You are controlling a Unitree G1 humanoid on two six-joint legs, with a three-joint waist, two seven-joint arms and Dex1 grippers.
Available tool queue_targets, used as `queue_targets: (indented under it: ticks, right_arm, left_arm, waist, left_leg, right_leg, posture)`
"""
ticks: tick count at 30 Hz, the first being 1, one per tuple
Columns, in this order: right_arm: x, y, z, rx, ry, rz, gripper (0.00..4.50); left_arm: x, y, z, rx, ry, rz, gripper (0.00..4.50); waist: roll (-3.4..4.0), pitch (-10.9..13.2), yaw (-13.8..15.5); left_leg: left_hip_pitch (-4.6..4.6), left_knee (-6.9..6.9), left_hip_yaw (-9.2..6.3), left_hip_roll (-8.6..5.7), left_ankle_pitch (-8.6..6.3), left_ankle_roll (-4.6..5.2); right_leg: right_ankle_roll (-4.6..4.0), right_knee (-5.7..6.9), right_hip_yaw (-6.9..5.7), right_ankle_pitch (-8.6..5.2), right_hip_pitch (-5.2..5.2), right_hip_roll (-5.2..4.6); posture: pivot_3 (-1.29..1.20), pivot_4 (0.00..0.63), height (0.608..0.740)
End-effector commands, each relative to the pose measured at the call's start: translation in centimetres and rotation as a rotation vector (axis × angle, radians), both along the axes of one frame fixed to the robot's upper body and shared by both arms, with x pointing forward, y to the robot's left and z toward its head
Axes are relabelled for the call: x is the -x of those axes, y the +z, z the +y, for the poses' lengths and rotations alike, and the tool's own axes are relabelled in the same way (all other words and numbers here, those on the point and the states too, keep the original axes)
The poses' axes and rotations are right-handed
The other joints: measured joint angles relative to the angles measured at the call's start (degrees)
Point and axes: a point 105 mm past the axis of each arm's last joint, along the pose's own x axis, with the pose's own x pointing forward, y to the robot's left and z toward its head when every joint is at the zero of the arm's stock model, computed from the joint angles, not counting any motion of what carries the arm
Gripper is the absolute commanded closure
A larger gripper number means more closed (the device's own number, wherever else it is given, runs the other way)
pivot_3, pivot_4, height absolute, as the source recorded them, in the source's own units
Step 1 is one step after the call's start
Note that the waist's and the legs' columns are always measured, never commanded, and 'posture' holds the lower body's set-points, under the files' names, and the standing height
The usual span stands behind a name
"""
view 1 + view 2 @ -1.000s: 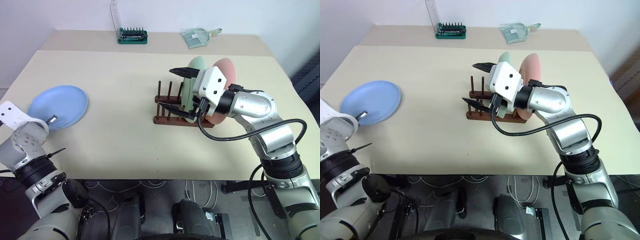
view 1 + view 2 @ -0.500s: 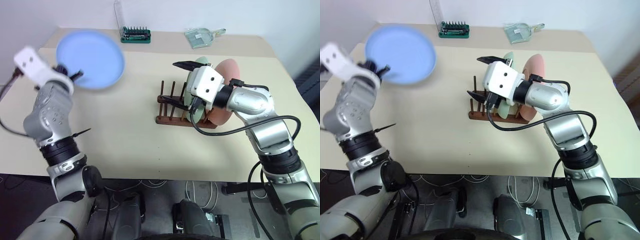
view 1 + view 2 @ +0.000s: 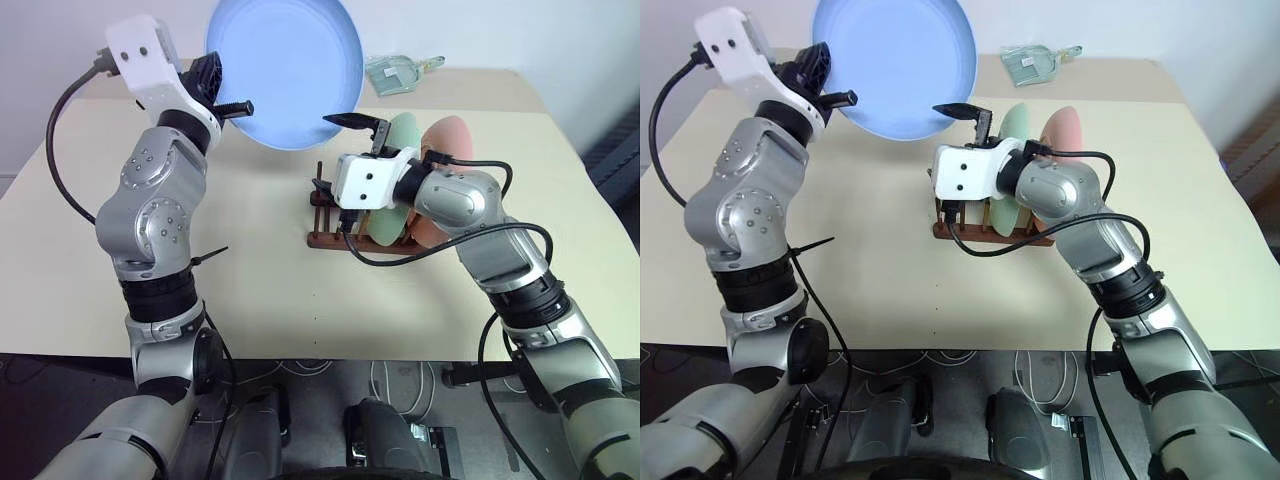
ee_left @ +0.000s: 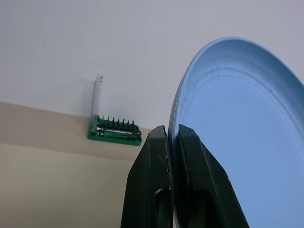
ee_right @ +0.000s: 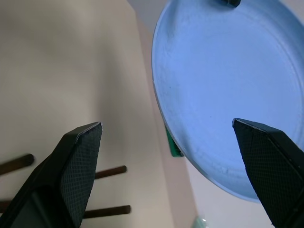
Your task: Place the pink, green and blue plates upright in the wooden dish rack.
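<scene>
The left pincer [image 3: 232, 92] is clamping the blue plate [image 3: 285, 70] by its rim, high above the tabletop [image 3: 250, 250]. The right pincer [image 3: 340, 155] is gaping beside the wooden dish rack [image 3: 335, 225], just under the plate. With so thin a rim grip, the plate risks swinging or striking those open fingers.

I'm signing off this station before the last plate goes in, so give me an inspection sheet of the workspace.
Surface: beige table, bare in front of the rack.
Job's things: blue plate held up in the air; green plate and pink plate upright in the wooden dish rack.
Clutter: green tool holder and a clear scoop at the far edge.
End effectors: left end effector shut on the blue plate's rim; right end effector open, facing the plate.
Cables: black cable looping off the right arm; more cables on the floor.
Surroundings: white wall behind.
</scene>
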Motion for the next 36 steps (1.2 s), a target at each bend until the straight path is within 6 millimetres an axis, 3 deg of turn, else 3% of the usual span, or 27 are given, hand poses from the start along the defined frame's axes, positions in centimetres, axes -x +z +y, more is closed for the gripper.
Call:
queue_targets:
  ticks: [1,4,7,14,21,24,31,34,36]
  right_arm:
    - [-0.2,1.7,0.5,-0.003,0.003,-0.1,0.0]
    - [-0.5,1.7,0.7,0.001,0.003,-0.12,0.0]
    - [-0.6,1.4,1.1,0.011,0.017,-0.119,0.88]
    - [-0.7,0.9,1.3,0.037,0.024,-0.13,4.39]
    - [-0.6,1.0,1.2,0.045,0.019,-0.148,4.45]
    - [-0.6,1.2,1.1,0.046,0.013,-0.161,4.5]
    - [-0.4,2.1,1.1,0.037,0.011,-0.209,4.5]
    - [-0.2,2.5,1.2,0.021,0.021,-0.221,4.5]
    - [0.3,3.4,1.4,-0.058,0.047,-0.208,4.5]
  left_arm:
    - [1.3,1.6,-0.8,0.004,-0.054,-0.064,4.47]
    - [1.6,1.5,-1.3,-0.023,-0.084,-0.061,4.47]
    - [1.5,1.1,-1.1,-0.01,-0.086,-0.04,4.5]
    - [1.6,1.0,-1.2,-0.008,-0.104,-0.032,4.5]
    - [1.8,1.4,-1.5,0.038,-0.144,-0.053,4.5]
    - [2.0,2.0,-1.2,0.099,-0.166,-0.084,3.5]
    - [3.1,4.6,2.1,0.271,-0.134,-0.234,0.04]
    - [3.4,5.2,4.6,0.316,-0.072,-0.289,0.01]
    - [3.2,4.6,7.0,0.266,0.015,-0.278,0.01]
  waist:
    - [0.0,0.0,0.0]
    - [0.0,0.0,0.0]
    - [0.0,0.0,0.0]
    - [0.0,0.0,0.0]
    - [0.04,0.0,0.0]
    - [0.04,0.0,0.0]
    - [0.04,0.0,-0.1]
    - [0.04,0.0,-0.1]
    - [0.04,0.0,-0.2]
  left_leg:
    - [0.0,0.0,0.0,0.0,0.0,0.0]
    - [0.0,0.0,0.0,0.0,0.0,0.0]
    - [0.0,0.0,-0.01,0.0,0.0,0.0]
    - [0.0,0.01,-0.01,-0.01,0.0,0.0]
    - [0.0,0.03,-0.03,-0.01,0.0,0.0]
    - [0.0,0.03,-0.03,0.0,0.0,0.0]
    - [0.0,0.04,-0.03,0.01,0.0,0.0]
    - [0.0,0.04,-0.03,0.01,0.0,0.0]
    - [0.0,0.04,-0.03,0.01,0.0,0.0]
  right_leg:
    - [0.0,0.0,0.0,0.0,0.0,0.0]
    - [0.0,0.0,0.0,0.0,0.0,0.0]
    - [0.0,0.0,0.0,0.0,0.0,0.01]
    - [0.0,0.0,0.0,0.0,0.01,0.01]
    - [0.0,0.01,0.0,0.0,0.01,0.01]
    - [0.0,0.01,0.0,0.0,0.02,0.0]
    - [0.0,0.02,0.0,0.0,0.02,-0.01]
    - [0.0,0.02,0.0,0.0,0.02,0.0]
    - [0.0,0.02,0.0,0.0,0.02,0.01]
  posture:
    - [0.0,0.15,0.732]
    - [0.0,0.15,0.732]
    - [0.0,0.15,0.732]
    - [0.0,0.15,0.732]
    - [0.0,0.15,0.732]
    - [0.0,0.15,0.732]
    - [0.0,0.15,0.732]
    - [0.0,0.15,0.732]
    - [0.0,0.15,0.732]
